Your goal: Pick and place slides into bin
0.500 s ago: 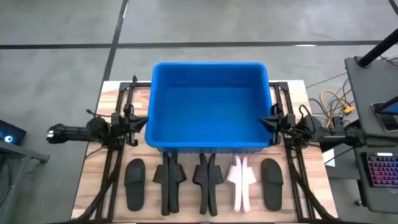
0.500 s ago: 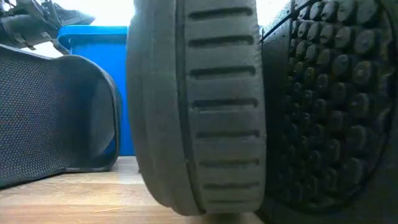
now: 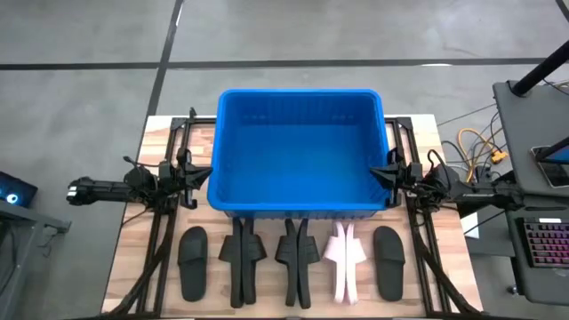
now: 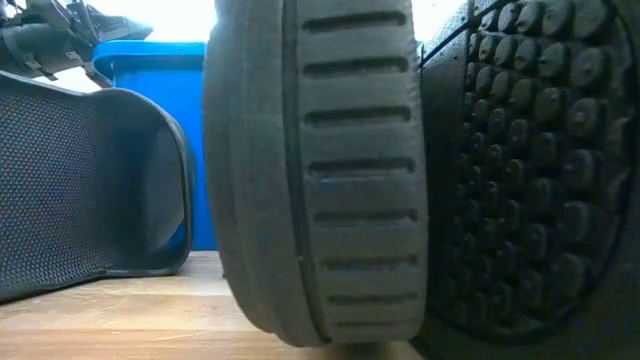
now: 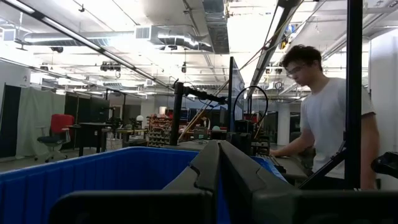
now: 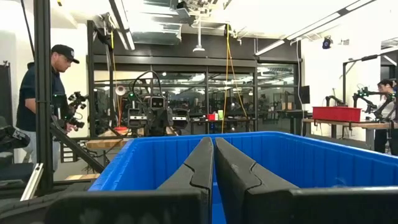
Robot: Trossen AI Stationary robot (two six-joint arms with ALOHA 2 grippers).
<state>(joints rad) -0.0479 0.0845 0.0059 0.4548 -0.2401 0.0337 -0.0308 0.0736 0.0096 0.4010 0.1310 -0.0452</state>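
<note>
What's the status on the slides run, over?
Left end effector shut, parked at bin's left wall; right end effector shut at right wall. Eight slides untouched in front. Bin empty. Nothing obstructing.

Eight slides, six black and two pale pink, are lying along the tabletop's near edge; the blue bin is sitting just behind.

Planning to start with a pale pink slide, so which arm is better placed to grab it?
Probably the right. The pink slides lie right of centre in the row, nearer the right claw than the left claw. Both claws are shut beside the bin.
</note>
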